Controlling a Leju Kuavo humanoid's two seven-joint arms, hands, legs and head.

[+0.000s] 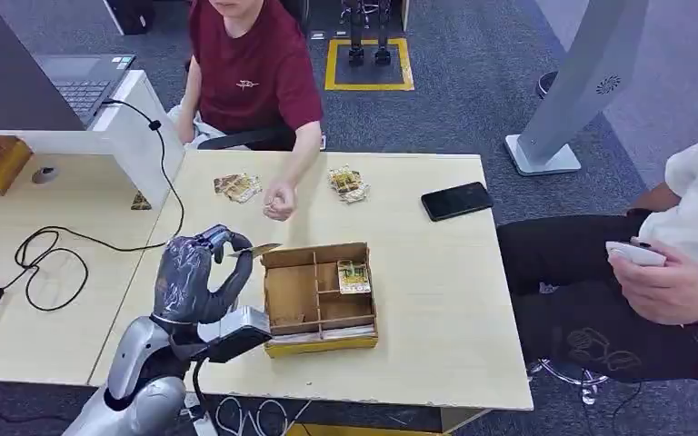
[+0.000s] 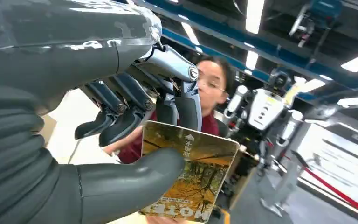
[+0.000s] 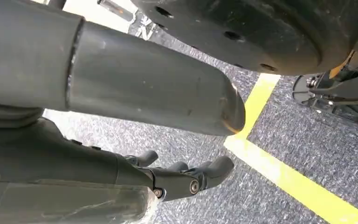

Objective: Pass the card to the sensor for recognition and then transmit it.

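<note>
My left hand (image 1: 198,272) is raised over the table's left part, just left of the cardboard box (image 1: 320,295). It pinches a card (image 1: 256,248) between thumb and fingers; the card is seen edge-on from the head. In the left wrist view the card (image 2: 196,172) shows an autumn-forest picture with the word HOTEL, pressed under my thumb (image 2: 135,179). Another card (image 1: 353,276) lies in a compartment of the box. My right hand (image 3: 182,179) hangs over grey carpet, fingers apart, holding nothing.
A person in a dark red shirt (image 1: 253,68) sits across the table, fist (image 1: 279,202) resting on it. Card stacks (image 1: 237,187) (image 1: 348,183) and a black phone (image 1: 455,201) lie on the far side. A second person (image 1: 682,272) sits at the right holding a phone. A cable (image 1: 54,250) loops at the left.
</note>
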